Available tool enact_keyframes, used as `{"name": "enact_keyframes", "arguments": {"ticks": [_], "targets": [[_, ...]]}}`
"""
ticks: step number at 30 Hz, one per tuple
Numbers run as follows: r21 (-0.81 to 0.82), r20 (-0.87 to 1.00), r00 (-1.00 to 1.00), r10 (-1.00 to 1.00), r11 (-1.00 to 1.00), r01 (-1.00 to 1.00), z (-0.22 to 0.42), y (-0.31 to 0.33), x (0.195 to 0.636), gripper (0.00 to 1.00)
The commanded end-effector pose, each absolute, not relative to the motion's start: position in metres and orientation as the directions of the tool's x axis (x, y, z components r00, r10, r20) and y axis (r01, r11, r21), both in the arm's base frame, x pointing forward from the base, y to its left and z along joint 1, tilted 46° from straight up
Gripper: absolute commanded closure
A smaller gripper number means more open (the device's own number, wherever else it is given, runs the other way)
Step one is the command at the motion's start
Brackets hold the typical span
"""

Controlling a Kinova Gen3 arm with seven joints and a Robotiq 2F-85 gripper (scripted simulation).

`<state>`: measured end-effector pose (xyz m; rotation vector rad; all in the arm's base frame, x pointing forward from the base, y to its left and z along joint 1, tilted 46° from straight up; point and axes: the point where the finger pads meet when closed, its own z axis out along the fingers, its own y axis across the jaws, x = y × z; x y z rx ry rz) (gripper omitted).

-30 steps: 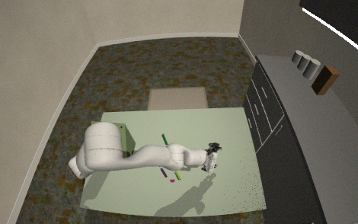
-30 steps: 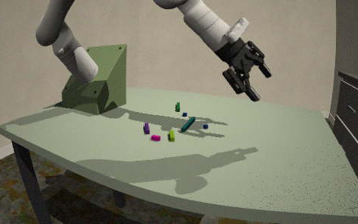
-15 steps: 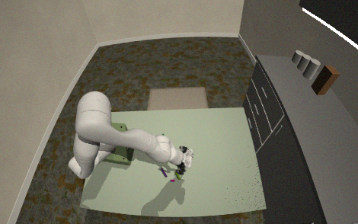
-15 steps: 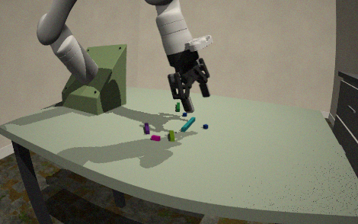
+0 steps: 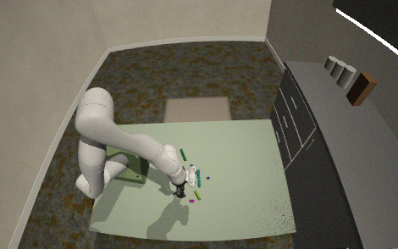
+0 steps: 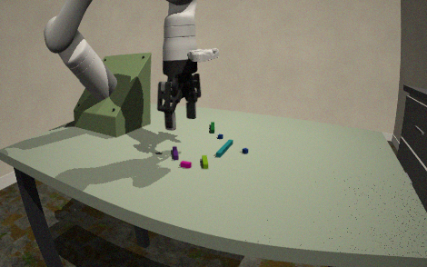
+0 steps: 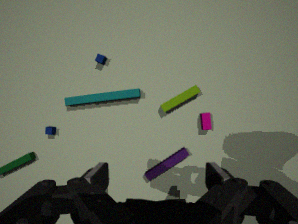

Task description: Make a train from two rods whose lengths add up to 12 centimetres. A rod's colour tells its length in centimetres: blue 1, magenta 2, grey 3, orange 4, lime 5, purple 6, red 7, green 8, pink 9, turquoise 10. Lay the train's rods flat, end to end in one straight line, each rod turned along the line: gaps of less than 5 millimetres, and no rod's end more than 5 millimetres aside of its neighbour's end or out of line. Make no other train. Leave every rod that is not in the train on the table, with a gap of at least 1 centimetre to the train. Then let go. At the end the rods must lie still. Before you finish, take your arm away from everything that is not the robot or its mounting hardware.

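Note:
My gripper [image 5: 180,193] [image 6: 181,119] [image 7: 156,173] is open and empty, above the table near the purple rod. The purple rod [image 6: 175,153] [image 7: 167,164] lies slanted between the fingertips in the wrist view. A lime rod [image 5: 197,195] [image 6: 204,162] [image 7: 180,99] and a short magenta rod [image 5: 191,201] [image 6: 185,164] [image 7: 206,121] lie apart nearby. A long turquoise rod [image 5: 199,178] [image 6: 224,148] [image 7: 103,97] lies alone. Two blue rods, one [image 5: 207,178] [image 6: 245,151] [image 7: 101,59] and another [image 5: 191,165] [image 6: 220,136] [image 7: 50,130], lie on either side of it. A green rod [image 5: 183,154] [image 6: 212,127] [image 7: 18,164] lies farther off. No rods touch.
A small dark piece [image 6: 158,153] [image 7: 174,191] lies in shadow on the table [image 5: 240,203] [image 6: 294,195]; its colour is unclear. The green arm base [image 5: 126,175] [image 6: 133,100] stands on the table. Dark cabinets [image 5: 312,169] [image 6: 423,136] border the right side.

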<state>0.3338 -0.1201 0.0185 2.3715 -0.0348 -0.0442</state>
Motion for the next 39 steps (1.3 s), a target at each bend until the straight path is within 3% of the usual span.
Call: {"name": "enact_keyframes", "arguments": {"ticks": [1,39], "targets": [[0.712,-0.062,0.998,-0.031,-0.701,0.022,0.0239,-0.1207,0.3208,0.0],[0.718,-0.074,0.997,-0.033,-0.695,0.03,0.0262,-0.1215,0.316,0.0]]}}
